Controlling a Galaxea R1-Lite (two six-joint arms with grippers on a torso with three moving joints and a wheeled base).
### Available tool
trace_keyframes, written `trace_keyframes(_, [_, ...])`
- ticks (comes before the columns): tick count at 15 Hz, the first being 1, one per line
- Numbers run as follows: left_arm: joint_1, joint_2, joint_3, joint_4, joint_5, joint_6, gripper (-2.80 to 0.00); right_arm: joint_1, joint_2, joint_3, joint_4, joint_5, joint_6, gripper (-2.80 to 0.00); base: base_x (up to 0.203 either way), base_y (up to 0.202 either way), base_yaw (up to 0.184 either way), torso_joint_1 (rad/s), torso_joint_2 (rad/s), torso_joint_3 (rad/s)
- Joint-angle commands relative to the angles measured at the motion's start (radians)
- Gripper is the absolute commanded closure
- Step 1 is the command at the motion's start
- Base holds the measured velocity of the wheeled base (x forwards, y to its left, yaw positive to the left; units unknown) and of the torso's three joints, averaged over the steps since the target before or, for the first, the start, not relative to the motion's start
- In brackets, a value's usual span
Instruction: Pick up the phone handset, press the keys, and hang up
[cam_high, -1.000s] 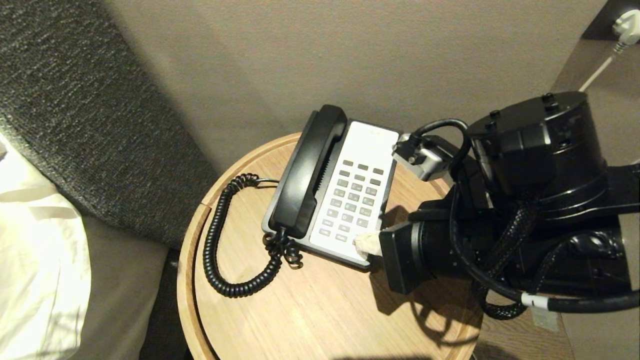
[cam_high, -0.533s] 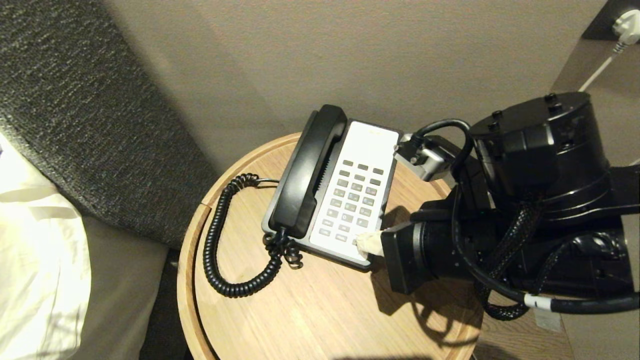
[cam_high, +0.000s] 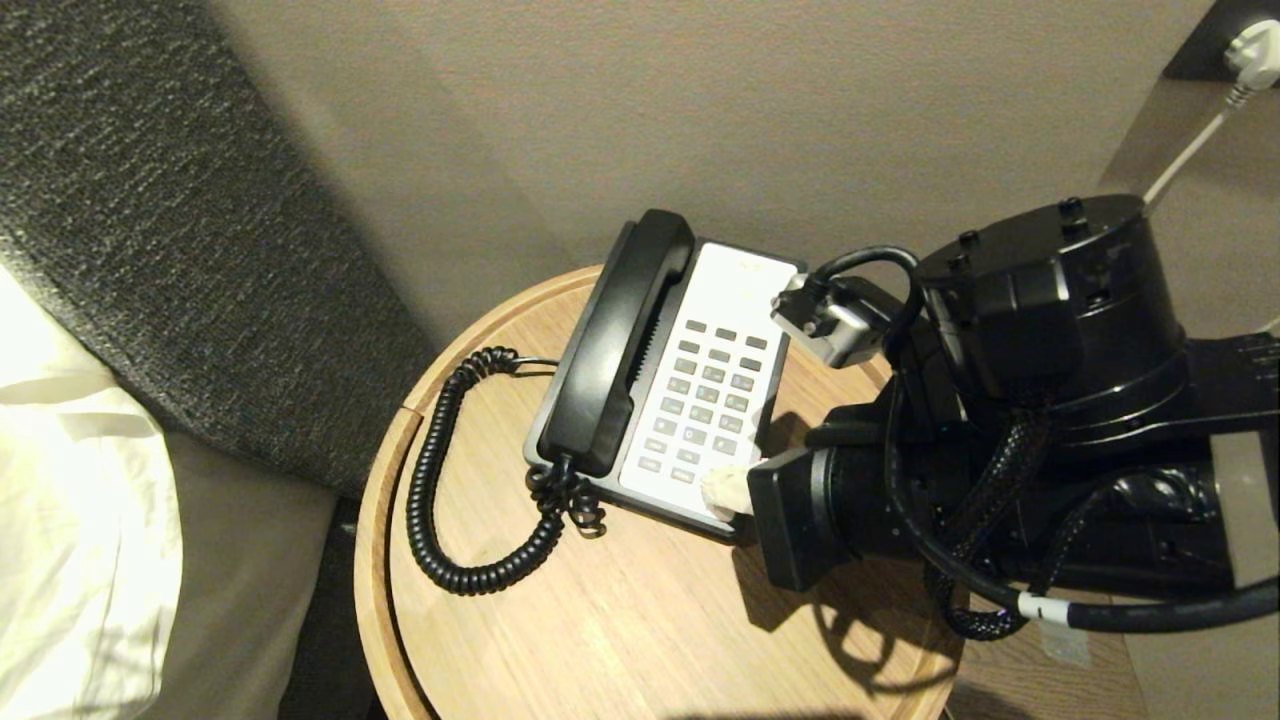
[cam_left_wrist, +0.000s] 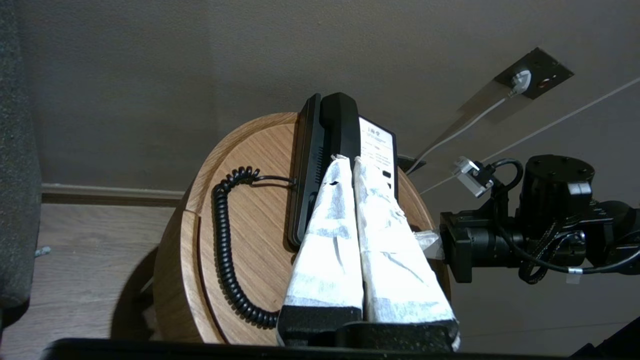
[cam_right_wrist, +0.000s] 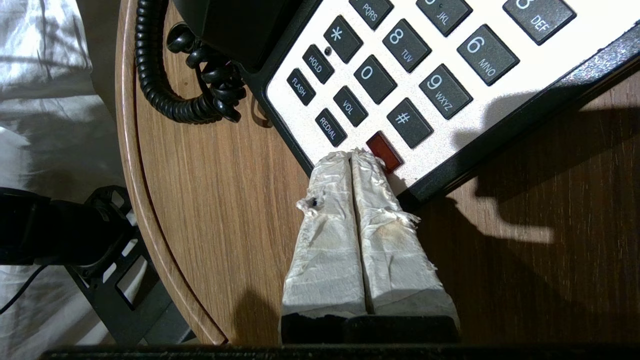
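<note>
The right gripper, its two tape-wrapped fingers pressed together with nothing between them, has its tips at the near corner of the flat black-and-white phone base, right at the small red key and just below the "#" key. Beyond and to the far side of those tips, the long, curved glossy black plastic phone handset lies in its cradle along the base's outer edge, its black coiled cord looping over the round light-wood side table. The left gripper hangs well back from the table, fingers likewise closed on nothing. The handset looks rigid and fairly light, but its glossy shell may slip, and the springy cord will likely tug back. The narrower middle of the bar, between the two rounded ends, seems the best place to clamp.
</note>
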Motion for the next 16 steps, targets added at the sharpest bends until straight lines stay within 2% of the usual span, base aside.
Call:
trace_keyframes(1, [0.001,-0.004,0.005,0.001,0.004,-0.004,0.0,0.001,-0.005,-0.002,0.005,-0.001,0.002,0.0,0.0,0.0,0.0,0.0,0.0,0.0])
trace_keyframes(3, [0.001,-0.014,0.005,0.022,0.005,-0.023,0.0,0.002,-0.022,-0.001,0.007,-0.002,0.003,0.0,0.0,0.0,0.0,0.0,0.0,0.0])
trace_keyframes(5, [0.017,-0.027,-0.016,0.072,0.028,-0.104,0.0,0.002,-0.045,0.003,0.009,-0.015,0.003,0.0,0.0,0.0,0.0,0.0,0.0,0.0])
trace_keyframes(8, [0.13,-0.049,-0.093,0.202,0.07,-0.24,0.0,0.002,-0.073,0.008,0.009,-0.024,0.003,0.0,0.0,0.0,0.0,0.0,0.0,0.0])
trace_keyframes(10, [0.292,-0.068,-0.119,0.295,0.085,-0.303,0.0,0.002,-0.088,0.005,0.009,-0.027,0.003,0.0,0.0,0.0,0.0,0.0,0.0,0.0])
trace_keyframes(12, [0.518,-0.119,-0.104,0.373,0.096,-0.329,0.0,0.002,-0.108,0.007,0.007,-0.029,0.003,0.0,0.0,0.0,0.0,0.0,0.0,0.0])
trace_keyframes(13, [0.625,-0.173,-0.07,0.403,0.092,-0.334,0.0,0.002,-0.115,0.007,0.006,-0.035,0.004,0.0,0.0,0.0,0.0,0.0,0.0,0.0])
trace_keyframes(14, [0.702,-0.256,-0.011,0.431,0.082,-0.333,0.0,0.002,-0.124,0.005,0.002,-0.038,0.005,0.0,0.0,0.0,0.0,0.0,0.0,0.0])
trace_keyframes(16, [0.802,-0.416,0.151,0.477,0.051,-0.285,0.0,0.002,-0.14,0.008,0.001,-0.04,0.006,0.0,0.0,0.0,0.0,0.0,0.0,0.0])
